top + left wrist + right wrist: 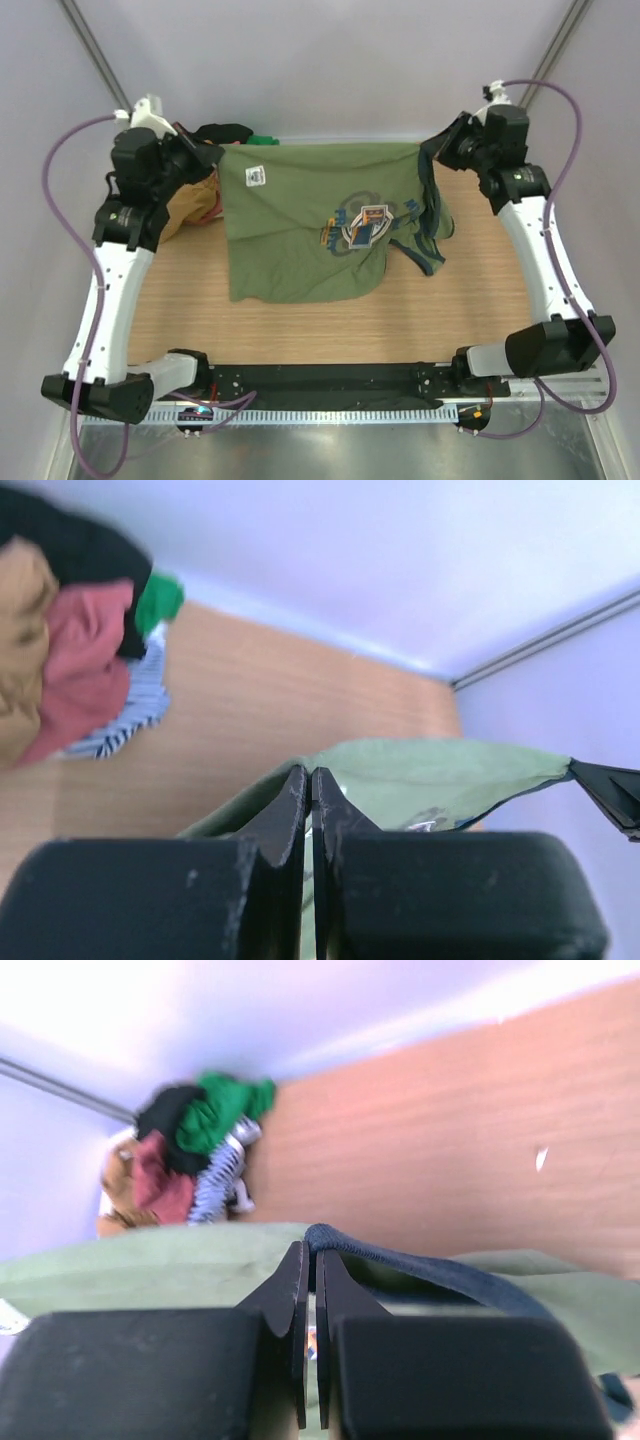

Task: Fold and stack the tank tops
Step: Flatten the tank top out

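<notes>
While left end effector (218, 155) and right end effector (425, 150) each clamp a far corner, olive green cloth tank top with navy trim (300, 230) drapes over light wooden counter (480, 310). Advisable: hold the edge taut, lower both sides evenly.

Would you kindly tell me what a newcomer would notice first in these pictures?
The olive green tank top with its chest print dominates, spread across the middle of the wooden table. It is pinched at its far edge by the shut left tool and the shut right tool. A colourful heap of tops sits at the far left corner.
</notes>
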You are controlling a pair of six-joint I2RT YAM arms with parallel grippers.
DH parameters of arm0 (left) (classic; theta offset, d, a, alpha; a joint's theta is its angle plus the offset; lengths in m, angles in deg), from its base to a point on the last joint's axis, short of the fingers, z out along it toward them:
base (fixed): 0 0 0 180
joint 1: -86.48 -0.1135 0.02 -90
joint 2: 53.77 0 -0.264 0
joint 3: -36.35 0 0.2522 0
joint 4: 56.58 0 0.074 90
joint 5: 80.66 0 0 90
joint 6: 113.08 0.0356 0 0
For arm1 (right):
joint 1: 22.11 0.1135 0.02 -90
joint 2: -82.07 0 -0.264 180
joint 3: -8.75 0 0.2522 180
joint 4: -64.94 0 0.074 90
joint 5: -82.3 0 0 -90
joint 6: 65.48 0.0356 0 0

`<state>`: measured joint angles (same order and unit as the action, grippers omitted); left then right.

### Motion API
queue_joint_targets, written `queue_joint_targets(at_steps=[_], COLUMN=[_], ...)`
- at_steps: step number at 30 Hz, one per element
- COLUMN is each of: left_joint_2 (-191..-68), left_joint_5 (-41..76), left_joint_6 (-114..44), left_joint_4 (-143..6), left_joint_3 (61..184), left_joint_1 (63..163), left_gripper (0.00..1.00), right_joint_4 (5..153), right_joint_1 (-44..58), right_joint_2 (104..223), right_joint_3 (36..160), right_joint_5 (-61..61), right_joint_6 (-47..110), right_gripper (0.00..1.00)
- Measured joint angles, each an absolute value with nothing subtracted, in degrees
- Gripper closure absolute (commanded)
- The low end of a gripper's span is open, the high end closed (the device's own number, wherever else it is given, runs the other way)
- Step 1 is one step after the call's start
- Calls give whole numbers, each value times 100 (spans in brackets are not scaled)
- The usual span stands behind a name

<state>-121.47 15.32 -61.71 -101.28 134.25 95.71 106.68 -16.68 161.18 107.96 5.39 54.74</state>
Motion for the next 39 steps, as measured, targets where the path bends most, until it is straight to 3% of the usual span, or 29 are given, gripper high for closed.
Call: queue_joint_targets(at_steps=[5, 14, 18, 24, 33, 39], left_joint_2=[-11113, -8097, -7775, -8536, -10674, -11517], left_joint_5=[1495, 1746, 1860, 1884, 1742, 1744], left_joint_6=[-5915, -5876, -5957, -6060, -6053, -5996], left_joint_4=[-10209, -10002, -9750, -9648, -9534, -9678], left_joint_3=[13724, 13549, 13757, 13724, 13248, 13851], left_joint_1=[9567, 9571, 9569, 9567, 9567, 9567], left_gripper=[100, 100, 100, 100, 100, 100], right_joint_4=[10935, 10902, 10622, 10640, 10786, 11178], right_joint_1=[-1742, -1723, -1723, -1725, -1725, -1725], right_joint_2=[15117, 11674, 10933, 11561, 14076, 15362], right_joint_3=[11159, 11104, 11316, 11279, 11115, 11801], right_joint_5=[530, 805, 840, 676, 206, 289], right_joint_6=[5259, 4831, 4803, 4814, 4873, 4958], right_gripper=[99, 99, 99, 99, 99, 99])
